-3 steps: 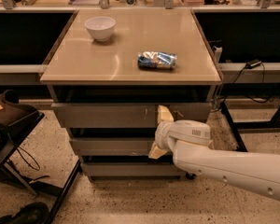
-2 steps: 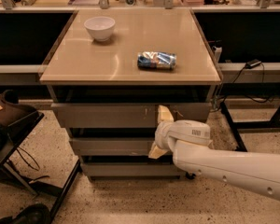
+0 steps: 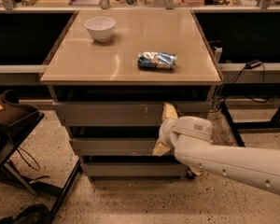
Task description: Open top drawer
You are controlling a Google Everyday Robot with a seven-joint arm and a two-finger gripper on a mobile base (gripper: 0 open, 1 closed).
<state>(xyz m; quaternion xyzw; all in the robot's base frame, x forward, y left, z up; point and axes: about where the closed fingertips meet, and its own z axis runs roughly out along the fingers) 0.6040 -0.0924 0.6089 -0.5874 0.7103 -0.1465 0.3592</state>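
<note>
While the top drawer (image 3: 107, 114) was found directly beneath the surface (image 3: 130, 36), the pincer (image 3: 165, 129) was held below that surface's front edge, right of centre, against the drawer front, opened wide vertically.

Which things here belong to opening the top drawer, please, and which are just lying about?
Job: top drawer, scratched front; gripper, at that front, right of centre.
Lying about: white bowl and blue can on the tabletop; two lower drawers.
</note>
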